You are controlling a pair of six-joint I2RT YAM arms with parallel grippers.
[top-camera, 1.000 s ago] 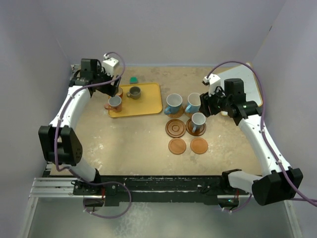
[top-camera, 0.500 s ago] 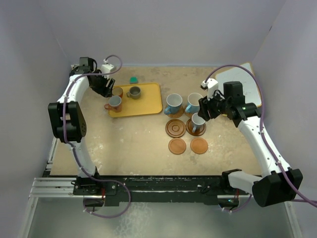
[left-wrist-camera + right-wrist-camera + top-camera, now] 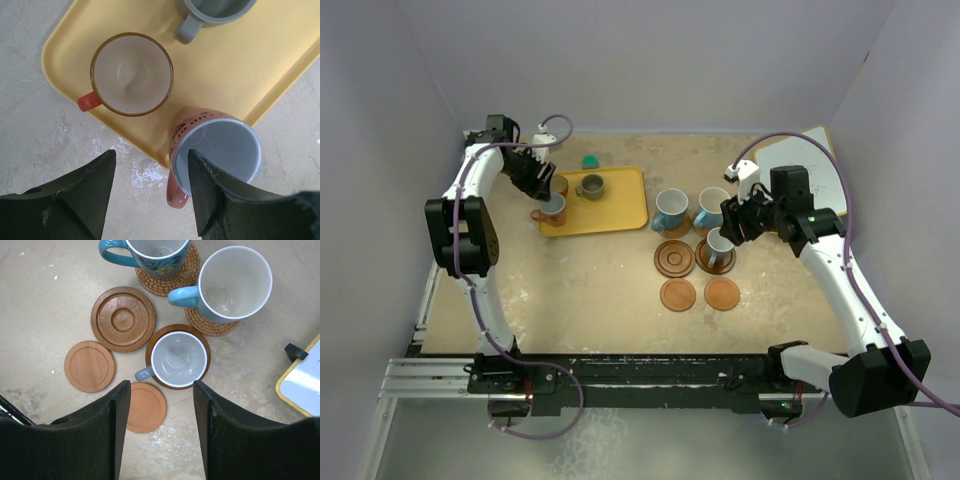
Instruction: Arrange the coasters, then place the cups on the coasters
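Hovering half-open and empty, left gripper (image 3: 151, 165) should pinch the stiff, slick, breakable pink mug (image 3: 225, 150) by its rim.

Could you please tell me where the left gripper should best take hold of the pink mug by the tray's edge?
Probably its rim wall, from straight above: the pink mug stands upright, mouth open, so one finger goes inside, one outside. Skip the small handle, which juts sideways.
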